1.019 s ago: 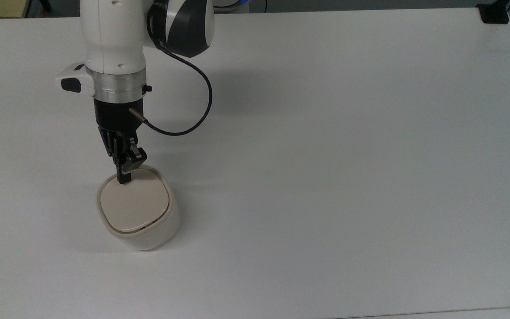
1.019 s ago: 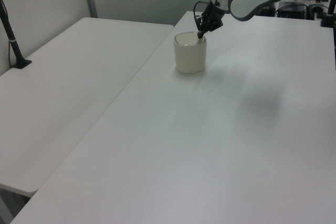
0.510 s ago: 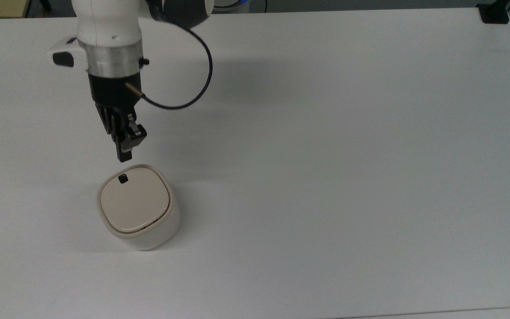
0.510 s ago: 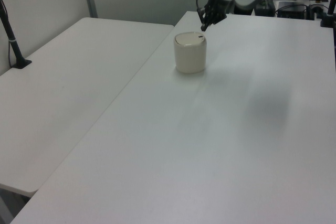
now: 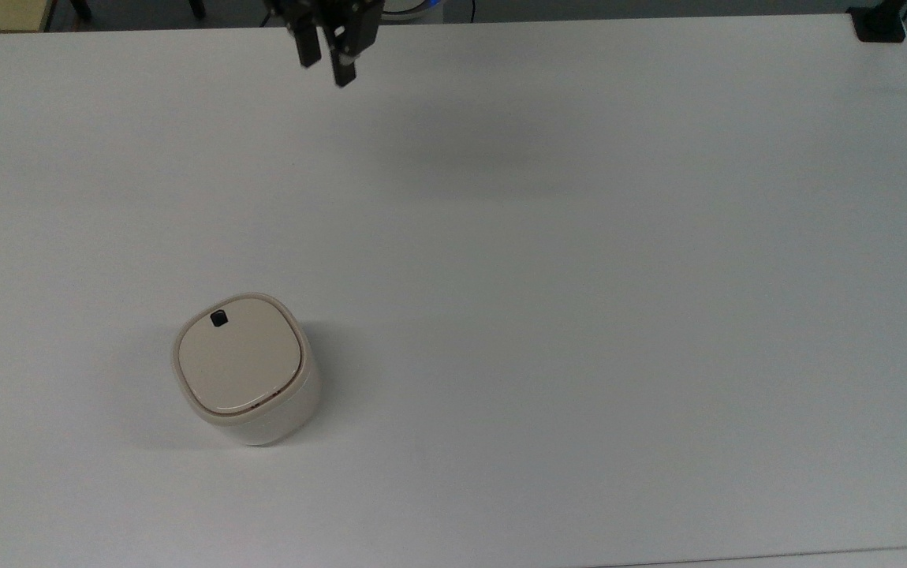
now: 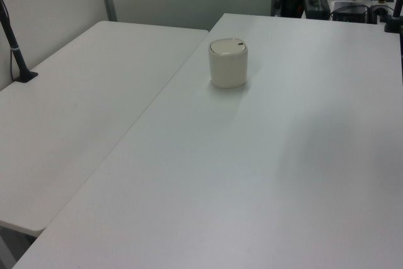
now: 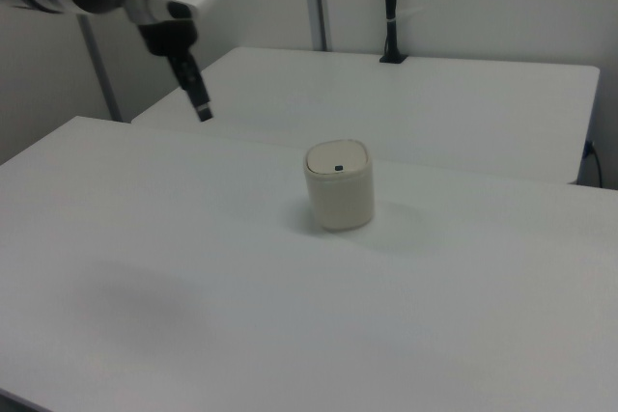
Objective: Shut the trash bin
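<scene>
The trash bin (image 5: 247,371) (cream-white, rounded-square, black mark by one lid edge) is seen upright on the white table (image 5: 580,276). Well apart, the gripper (image 5: 326,69) is held slightly parted, empty.

we see a bare white table (image 5: 580,315); a second white table (image 6: 82,105) stands beside it; a black post (image 7: 389,7) rises behind.

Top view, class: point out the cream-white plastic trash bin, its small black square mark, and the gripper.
Cream-white plastic trash bin (image 5: 239,364): top view, lid centre.
Small black square mark (image 5: 219,319): top view, its middle.
Gripper (image 5: 326,67): top view, between fingertips.
</scene>
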